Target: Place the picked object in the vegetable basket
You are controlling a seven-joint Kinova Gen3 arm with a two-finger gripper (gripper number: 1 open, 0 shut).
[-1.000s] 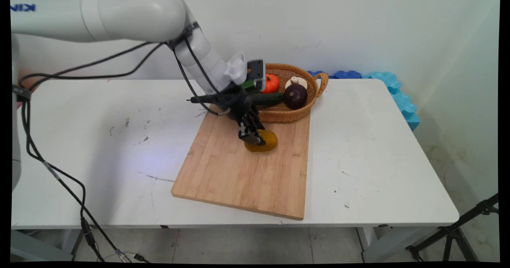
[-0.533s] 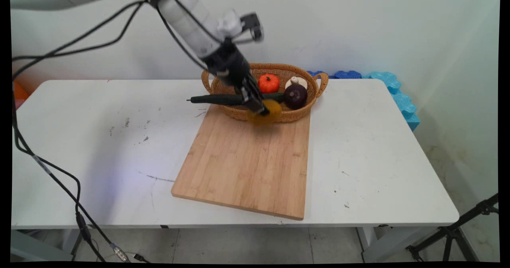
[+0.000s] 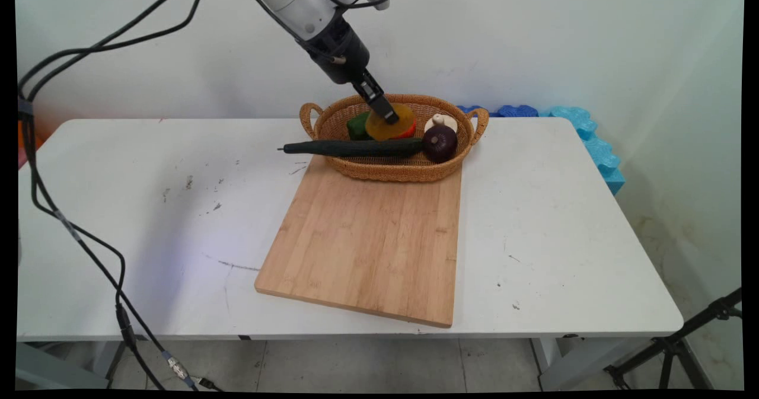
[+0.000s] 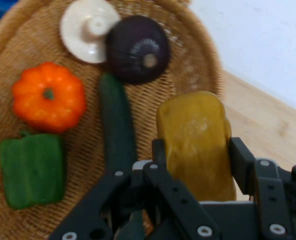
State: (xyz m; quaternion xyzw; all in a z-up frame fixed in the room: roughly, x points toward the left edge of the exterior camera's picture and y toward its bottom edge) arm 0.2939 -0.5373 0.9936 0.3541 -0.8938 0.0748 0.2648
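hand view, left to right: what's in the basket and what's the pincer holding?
green pepper → orange pumpkin → cucumber → yellow-brown piece, gripped in the pincer. The white mushroom and dark onion overlap at the far side, so they are left out.

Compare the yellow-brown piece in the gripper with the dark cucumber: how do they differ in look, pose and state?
The yellow-brown piece is short and blocky; the cucumber is long, thin and dark green. The piece is held off every surface, clamped in the gripper above the basket; the cucumber lies flat in the basket, untouched. The cucumber's tip pokes out over the basket's rim toward the arm's side; the piece sits wholly above the basket. Both look like toy vegetables.
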